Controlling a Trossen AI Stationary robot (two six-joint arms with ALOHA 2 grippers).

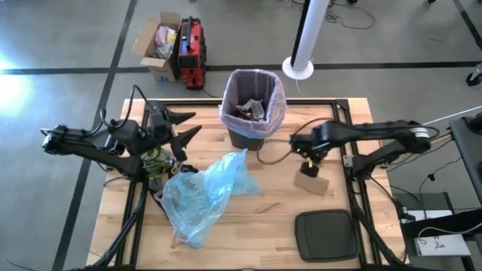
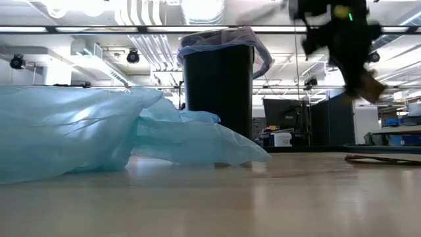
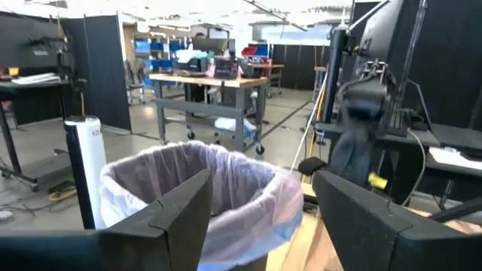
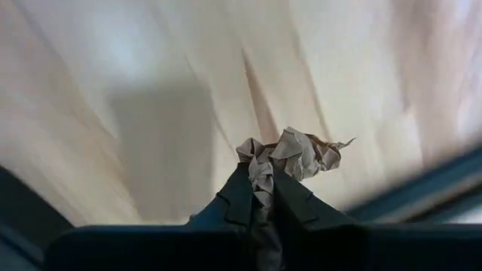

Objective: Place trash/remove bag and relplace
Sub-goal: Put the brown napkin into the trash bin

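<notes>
A black bin point(image 1: 252, 134) stands at the table's far middle, lined with the pale pink-lavender bag point(image 1: 275, 102), whose edge is folded over the rim. Trash scraps point(image 1: 250, 110) lie inside. My right gripper point(image 4: 263, 177) is right of the bin, raised above the table and pointing down, shut on a piece of crumpled brown paper point(image 4: 294, 154). My left gripper point(image 3: 260, 226) is held level to the left of the bin, open, with nothing between its fingers, pointing at the bag's rim point(image 3: 188, 162). My right gripper pinches a fold of the crumpled brown paper point(image 4: 262, 175) between its two fingertips, coming from above and pointing down. The paper point(image 2: 371, 89) hangs below the fingers, lifted clear of the table.
A light blue plastic bag point(image 1: 203, 188) lies spread on the table's near left. A black flat lid point(image 1: 325, 235) lies at the near right. A thin dark loop point(image 1: 267, 154) of my right arm's cable is to the right of the bin. A cardboard box point(image 1: 160, 45) stands on the floor beyond the table.
</notes>
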